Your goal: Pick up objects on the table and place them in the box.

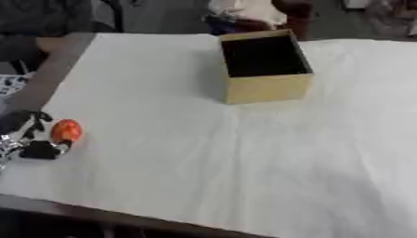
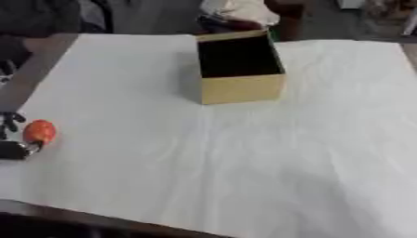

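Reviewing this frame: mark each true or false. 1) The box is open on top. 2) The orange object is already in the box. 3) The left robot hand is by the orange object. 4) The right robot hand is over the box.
1) True: the box is open on top.
2) False: the orange object is near the table's left edge.
3) True: the left robot hand is at it.
4) False: no right robot hand shows.

No words, nos. or signs to read. The box [image 1: 266, 86] has plain sides, no label. The orange thing [image 1: 66, 130] looks plain too, maybe just too blurry to tell.
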Available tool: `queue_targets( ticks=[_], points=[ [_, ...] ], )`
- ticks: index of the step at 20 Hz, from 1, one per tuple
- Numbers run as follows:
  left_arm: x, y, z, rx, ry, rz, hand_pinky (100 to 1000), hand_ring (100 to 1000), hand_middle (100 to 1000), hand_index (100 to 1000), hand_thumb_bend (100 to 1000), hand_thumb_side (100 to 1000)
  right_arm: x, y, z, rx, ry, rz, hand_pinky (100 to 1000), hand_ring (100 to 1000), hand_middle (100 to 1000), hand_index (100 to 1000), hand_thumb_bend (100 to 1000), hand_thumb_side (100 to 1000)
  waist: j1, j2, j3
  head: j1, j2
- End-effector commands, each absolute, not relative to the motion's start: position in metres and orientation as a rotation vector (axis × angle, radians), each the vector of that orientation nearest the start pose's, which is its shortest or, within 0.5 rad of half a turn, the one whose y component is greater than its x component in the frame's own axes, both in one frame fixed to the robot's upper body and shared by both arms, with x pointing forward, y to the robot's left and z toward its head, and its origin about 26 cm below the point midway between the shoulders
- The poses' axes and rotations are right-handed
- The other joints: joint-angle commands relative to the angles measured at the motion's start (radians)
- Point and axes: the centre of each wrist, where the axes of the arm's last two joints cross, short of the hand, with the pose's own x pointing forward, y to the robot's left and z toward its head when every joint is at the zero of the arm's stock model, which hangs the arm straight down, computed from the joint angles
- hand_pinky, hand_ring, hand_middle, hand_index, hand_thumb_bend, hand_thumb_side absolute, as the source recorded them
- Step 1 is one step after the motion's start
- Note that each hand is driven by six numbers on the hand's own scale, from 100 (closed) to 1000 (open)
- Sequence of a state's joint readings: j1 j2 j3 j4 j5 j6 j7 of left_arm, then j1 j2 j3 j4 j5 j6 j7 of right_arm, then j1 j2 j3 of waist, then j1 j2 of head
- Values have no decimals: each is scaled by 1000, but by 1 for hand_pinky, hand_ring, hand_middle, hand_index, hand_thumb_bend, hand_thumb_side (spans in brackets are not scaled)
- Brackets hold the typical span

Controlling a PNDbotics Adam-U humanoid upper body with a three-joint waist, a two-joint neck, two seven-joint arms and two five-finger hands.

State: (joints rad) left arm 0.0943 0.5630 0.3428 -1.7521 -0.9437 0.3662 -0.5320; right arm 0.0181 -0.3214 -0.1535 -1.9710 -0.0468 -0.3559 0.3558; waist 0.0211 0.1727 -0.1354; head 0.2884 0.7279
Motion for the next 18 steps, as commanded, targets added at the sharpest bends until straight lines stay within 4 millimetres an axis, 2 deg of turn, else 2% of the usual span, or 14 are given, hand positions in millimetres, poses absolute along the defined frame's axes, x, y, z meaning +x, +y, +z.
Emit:
queue_targets(
  ticks=[1, 4, 7, 8, 10, 12, 15, 18],
  points=[
    [242, 446, 126, 1103, -750, -784, 766, 647, 658, 847, 310, 427, 256, -333, 127, -136, -2221, 680, 721, 1000, 743, 964, 100, 470, -2, -9, -1, 1, -14],
    [244, 445, 123, 1092, -773, -780, 763, 629, 629, 815, 282, 419, 256, -333, 127, -135, -2222, 680, 721, 1000, 743, 964, 100, 470, -3, -9, -1, 0, -16],
    [245, 444, 120, 1082, -796, -777, 754, 600, 588, 751, 175, 375, 256, -332, 127, -134, -2222, 681, 721, 1000, 743, 964, 100, 470, -3, -9, -1, 0, -16],
    [246, 444, 119, 1083, -805, -776, 743, 582, 558, 716, 100, 332, 256, -332, 127, -134, -2222, 681, 721, 1000, 743, 964, 100, 470, -3, -9, -1, 0, -16],
    [247, 443, 120, 1106, -829, -767, 724, 548, 507, 655, 100, 274, 256, -332, 127, -134, -2221, 682, 721, 1000, 743, 964, 100, 470, -4, -9, -1, 0, -15],
    [248, 442, 123, 1153, -863, -752, 703, 519, 458, 594, 100, 254, 256, -333, 127, -134, -2221, 682, 721, 1000, 743, 964, 100, 470, -5, -9, -1, 1, -15],
    [250, 437, 135, 1251, -955, -717, 690, 498, 421, 568, 100, 279, 256, -333, 127, -134, -2221, 683, 721, 1000, 743, 963, 100, 470, -6, -9, -1, 1, -15],
    [254, 425, 158, 1347, -1108, -698, 700, 507, 421, 575, 100, 342, 256, -333, 127, -133, -2221, 685, 721, 1000, 743, 964, 100, 470, -5, -11, 2, 0, -13]
  ],
)
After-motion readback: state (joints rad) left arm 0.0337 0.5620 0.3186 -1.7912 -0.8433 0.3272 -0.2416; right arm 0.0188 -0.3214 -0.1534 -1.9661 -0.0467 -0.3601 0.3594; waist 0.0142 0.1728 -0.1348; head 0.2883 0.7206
